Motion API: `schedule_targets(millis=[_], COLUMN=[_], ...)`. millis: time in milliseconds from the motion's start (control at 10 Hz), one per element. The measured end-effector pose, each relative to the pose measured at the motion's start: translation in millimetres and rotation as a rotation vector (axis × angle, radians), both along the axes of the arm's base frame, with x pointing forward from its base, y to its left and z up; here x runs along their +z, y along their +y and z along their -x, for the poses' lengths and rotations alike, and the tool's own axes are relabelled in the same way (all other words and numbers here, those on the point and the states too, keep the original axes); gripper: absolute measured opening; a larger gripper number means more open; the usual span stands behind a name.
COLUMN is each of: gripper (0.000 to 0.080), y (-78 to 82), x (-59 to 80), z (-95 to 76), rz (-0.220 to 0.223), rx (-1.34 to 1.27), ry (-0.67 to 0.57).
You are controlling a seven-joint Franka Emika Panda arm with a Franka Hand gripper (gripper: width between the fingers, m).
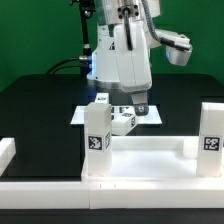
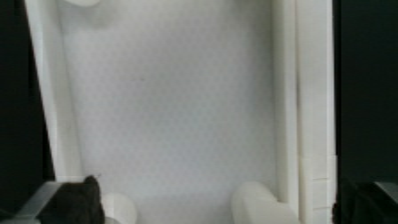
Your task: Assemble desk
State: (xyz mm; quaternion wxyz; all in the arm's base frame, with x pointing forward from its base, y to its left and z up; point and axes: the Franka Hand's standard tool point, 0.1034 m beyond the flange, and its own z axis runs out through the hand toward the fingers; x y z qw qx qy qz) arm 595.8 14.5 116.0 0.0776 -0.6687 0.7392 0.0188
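Grabbing the tabletop's far rim looks like your step: centre your jaws, apart and empty, squarely over it before pinching.

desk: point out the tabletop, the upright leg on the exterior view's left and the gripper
tabletop [image 2: 169, 110]: wrist view, flat inner surface
leg [image 1: 97, 130]: exterior view, on its tag
gripper [image 1: 140, 107]: exterior view, between the fingertips
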Motion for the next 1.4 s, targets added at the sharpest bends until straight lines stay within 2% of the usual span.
schedule_targets(millis=[200, 300, 400, 500, 800, 1000, 1200, 1400], gripper=[0.0649, 0.0649, 0.0649, 0.0649, 0.0649, 0.0649, 0.0649, 0.0649], y=[3.1, 5.9, 11.5, 11.5, 10.9, 10.6, 10.5, 18.6], x=[-21.5, -40.4, -52.2, -49.8, -55.0, -77.6, -98.9, -109.3], z=[35.8, 52.9, 60.2, 56.2, 58.4, 80.7, 90.2, 88.4], rz=[0.026, 0.048, 0.055, 0.054, 0.06, 0.07, 0.087, 0.096], rx=[-0.001, -0.001, 0.008, 0.015, 0.009, 0.035, 0.038, 0.028], ry=[0.013, 0.026, 0.049, 0.045, 0.037, 0.058, 0.086, 0.099])
